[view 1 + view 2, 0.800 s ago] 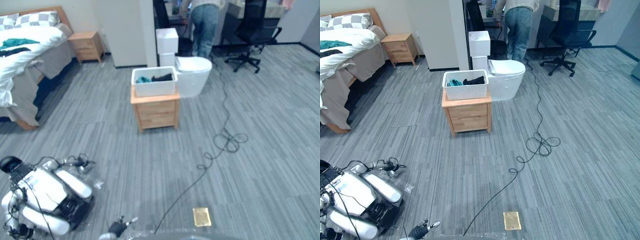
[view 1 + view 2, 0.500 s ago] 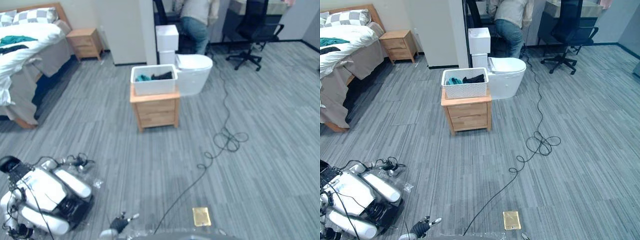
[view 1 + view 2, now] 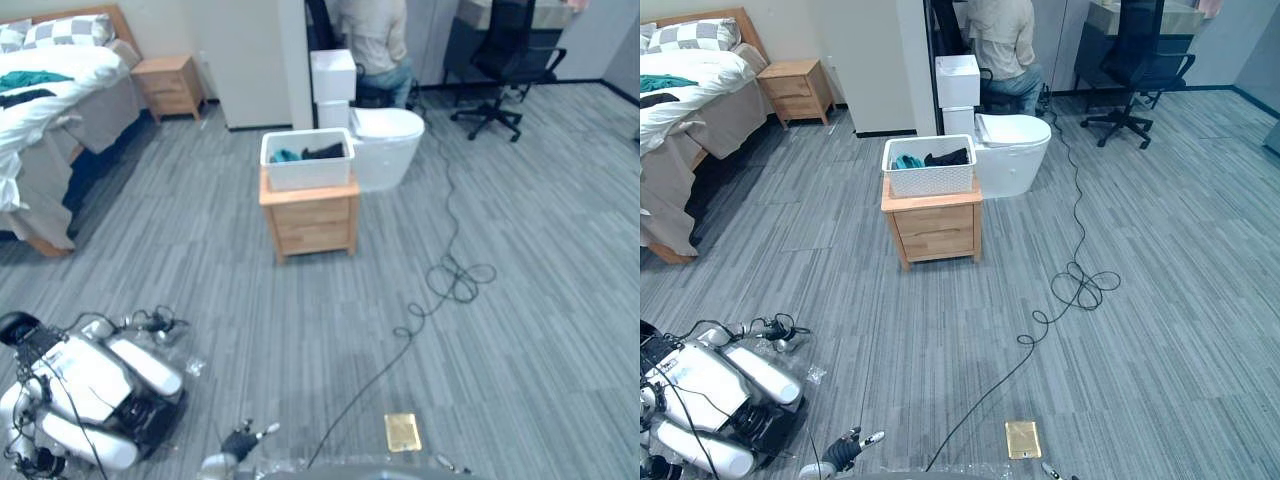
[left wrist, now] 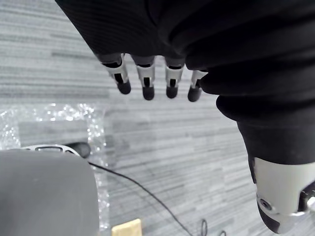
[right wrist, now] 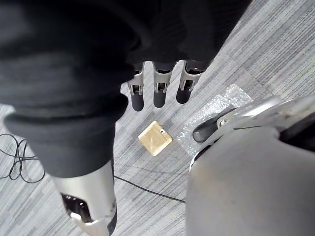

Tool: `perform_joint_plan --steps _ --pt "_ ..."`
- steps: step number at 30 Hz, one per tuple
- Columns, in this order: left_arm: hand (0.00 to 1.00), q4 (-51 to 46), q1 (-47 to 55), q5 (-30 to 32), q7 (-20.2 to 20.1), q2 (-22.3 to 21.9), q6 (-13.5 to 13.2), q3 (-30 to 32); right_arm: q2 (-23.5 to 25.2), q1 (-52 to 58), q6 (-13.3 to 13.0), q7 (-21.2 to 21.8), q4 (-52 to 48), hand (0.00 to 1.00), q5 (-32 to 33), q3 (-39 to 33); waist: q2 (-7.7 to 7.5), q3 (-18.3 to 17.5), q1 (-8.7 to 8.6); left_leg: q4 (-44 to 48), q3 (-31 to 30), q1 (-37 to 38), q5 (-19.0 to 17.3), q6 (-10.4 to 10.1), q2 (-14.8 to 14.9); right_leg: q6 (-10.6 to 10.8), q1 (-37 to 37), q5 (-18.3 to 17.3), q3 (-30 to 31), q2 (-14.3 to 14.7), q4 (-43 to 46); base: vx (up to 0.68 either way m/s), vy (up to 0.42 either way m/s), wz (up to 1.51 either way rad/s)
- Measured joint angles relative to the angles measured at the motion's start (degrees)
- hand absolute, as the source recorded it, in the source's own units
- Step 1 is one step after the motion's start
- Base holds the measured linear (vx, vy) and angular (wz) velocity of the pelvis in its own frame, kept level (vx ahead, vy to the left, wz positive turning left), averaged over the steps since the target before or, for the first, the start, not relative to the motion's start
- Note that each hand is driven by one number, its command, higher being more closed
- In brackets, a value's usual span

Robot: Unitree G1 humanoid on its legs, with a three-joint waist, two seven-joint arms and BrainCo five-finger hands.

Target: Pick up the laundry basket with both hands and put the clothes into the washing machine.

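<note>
Person back there sits now, stood before. White laundry basket, teal and dark clothes inside, sits on nightstand. Left hand, right hand hang loose-fingered, empty.

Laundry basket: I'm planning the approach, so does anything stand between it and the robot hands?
Nothing upright does: carpet with a black cable and a small gold-coloured plate on it lies between the left robot hand, the right robot hand and the laundry basket on the nightstand.

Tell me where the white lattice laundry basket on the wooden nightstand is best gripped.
Probably the rim at its two short ends, left hand and right hand one each, coming from the front: the white lattice plastic laundry basket sits level, long wall facing the robot. The white toilet stands close by its right end.
</note>
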Motion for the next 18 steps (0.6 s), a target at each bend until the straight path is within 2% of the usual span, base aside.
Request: perform_joint_plan --steps 10,12,13,14,15,16,18 --pt "0.0 0.01 -0.07 -2.43 0.11 0.2 0.01 0.66 -0.08 -1.53 0.02 0.09 0.12 0.0 0.48 0.07 -0.22 0.22 0.01 -1.11 1.49 -2.28 -0.08 0.23 -0.34 -0.52 -3.17 0.31 1.38 -0.1 -0.01 0.01 -0.006 -0.08" --pt "0.0 0.0 -1.06 -2.83 0.13 -0.15 0.02 0.61 -0.27 -2.11 0.02 0.02 0.12 0.0 0.49 0.06 0.21 1.19 -0.04 -0.92 1.32 -2.52 -0.41 0.69 -0.73 0.73 -5.08 -2.27 1.0 -0.94 4.12 0.05 0.024 0.08" --pt "0.0 0.01 -1.76 -2.89 0.13 -0.67 0.02 0.51 -0.29 -2.36 -0.01 0.0 0.06 0.0 0.5 0.07 -0.1 2.16 -0.25 -0.75 0.95 -2.38 -0.91 1.48 -1.36 1.41 -6.86 -5.04 0.37 -2.04 8.79 0.03 0.054 0.41" --pt "0.0 0.21 -2.74 -2.88 0.07 -1.6 0.02 -0.55 -0.28 -2.0 -0.01 0.0 0.07 0.0 0.69 0.06 -0.27 2.81 -0.39 -0.45 0.43 -1.97 -1.5 2.34 -2.54 4.08 -9.53 -9.18 -1.12 -4.52 17.3 0.05 0.088 0.46" --pt "0.0 -0.05 -3.51 -3.37 0.06 -2.17 -0.1 -1.79 -0.56 -1.91 0.0 0.0 0.02 0.0 1.3 0.02 -0.2 3.77 -0.09 -0.4 0.38 -1.13 -1.99 3.15 -3.82 4.67 -13.66 -11.02 -3.41 -7.7 28.69 0.02 0.099 0.38" --pt "0.0 -0.04 -4.03 -3.44 0.05 -1.92 -0.06 -2.52 -0.5 -2.0 0.03 0.07 0.04 0.0 1.94 0.08 -0.5 4.26 -0.15 -0.29 0.02 -0.41 -2.58 3.84 -4.64 3.33 -17.51 -11.28 -5.38 -10.58 38.28 0.02 0.088 0.12" --pt "0.0 -0.07 -4.22 -3.99 0.14 -1.63 0.03 -2.69 -0.17 -2.11 -0.23 0.21 0.11 0.0 3.36 0.06 -1.2 5.55 -0.3 -0.17 -0.3 2.66 -3.88 5.32 -6.13 1.38 -22.76 -12.15 -6.96 -14.42 49.93 0.16 0.09 -0.05"
